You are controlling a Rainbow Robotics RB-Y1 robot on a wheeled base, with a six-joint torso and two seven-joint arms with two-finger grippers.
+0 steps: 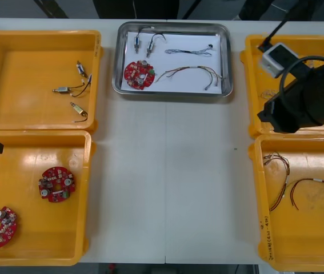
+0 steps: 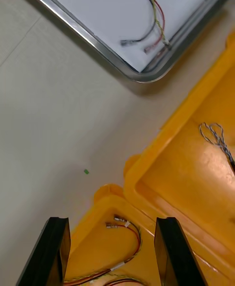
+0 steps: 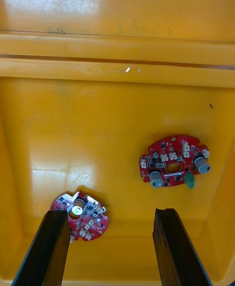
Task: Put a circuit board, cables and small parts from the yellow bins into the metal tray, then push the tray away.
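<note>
Shiny metal tray (image 1: pixel 173 92) with a white inside sits at the far side of the light table (image 1: pixel 167 182), between the far yellow bins (image 1: pixel 24 68). It holds one round red circuit board (image 1: pixel 139 75), two small metal parts (image 1: pixel 143 41), a twisted blue and white cable (image 1: pixel 190 52) and a red and yellow cable (image 1: pixel 190 71). So the filling looks done (I think only the push is left, if that).

Left gripper (image 3: pixel 112 215) hangs wide and empty over the near left yellow bin (image 1: pixel 24 165), above two spare red boards (image 1: pixel 57 184). Right gripper (image 2: pixel 111 222) hangs wide and empty over the wall between the two right yellow bins (image 1: pixel 299 228). Bin walls stand between each gripper and the tray. The right gripper looks nearer to it.
</note>
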